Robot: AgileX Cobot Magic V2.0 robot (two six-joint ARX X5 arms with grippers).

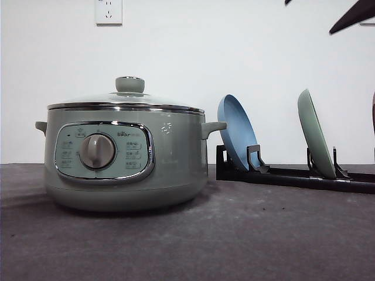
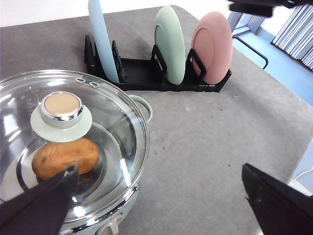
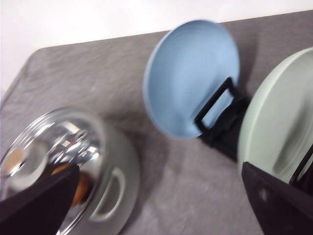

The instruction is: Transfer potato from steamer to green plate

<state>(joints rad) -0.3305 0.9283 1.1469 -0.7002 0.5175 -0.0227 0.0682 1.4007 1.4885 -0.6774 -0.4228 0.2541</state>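
On the left we see the steamer (image 1: 126, 151) with its glass lid (image 2: 68, 147) on and the potato (image 2: 65, 158) inside; further right the green plate (image 1: 315, 133) stands upright in the black rack (image 1: 293, 174). Both our grippers (image 2: 156, 205) (image 3: 156, 205) gape wide, holding nothing.

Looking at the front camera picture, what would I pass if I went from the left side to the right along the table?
steamer with its glass lid on → blue plate standing in the black rack → green plate standing in the same rack.

grey table (image 1: 263, 234), steamer (image 1: 126, 158), black plate rack (image 1: 293, 174)
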